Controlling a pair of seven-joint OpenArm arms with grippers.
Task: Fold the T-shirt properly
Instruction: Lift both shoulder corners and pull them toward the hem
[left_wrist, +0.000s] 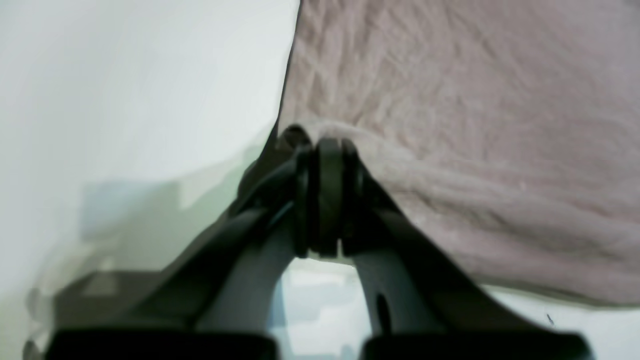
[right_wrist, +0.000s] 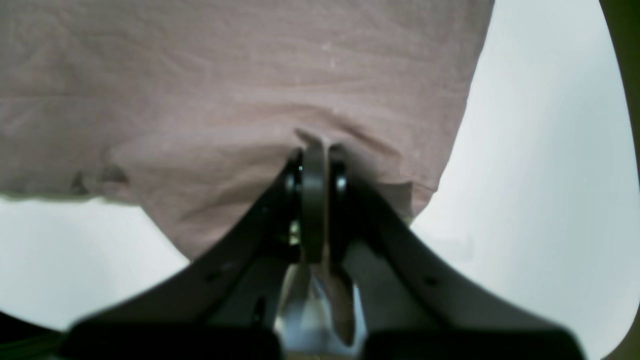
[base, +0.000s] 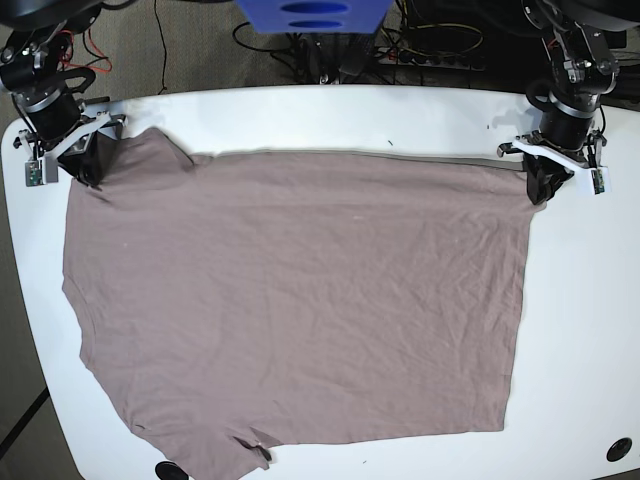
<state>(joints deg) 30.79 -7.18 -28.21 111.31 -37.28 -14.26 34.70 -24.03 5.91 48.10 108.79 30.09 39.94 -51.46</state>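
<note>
The mauve T-shirt (base: 300, 300) lies spread and wrinkled on the white table (base: 590, 330), its far edge held up by both grippers, with its sleeves to the left and its hem to the right. My right gripper (base: 88, 166) is at the shirt's far left corner, by the upper sleeve. In the right wrist view the gripper (right_wrist: 315, 145) is shut on a pinch of the T-shirt (right_wrist: 200, 90). My left gripper (base: 540, 184) is at the far right hem corner. In the left wrist view the gripper (left_wrist: 325, 142) is shut on the edge of the T-shirt (left_wrist: 475, 125).
A blue object (base: 310, 15) and cables lie on the floor beyond the table's far edge. Black round fittings sit near the front right corner (base: 620, 448) and the front left edge (base: 165, 468). The shirt's lower sleeve (base: 235, 450) reaches the table's front edge.
</note>
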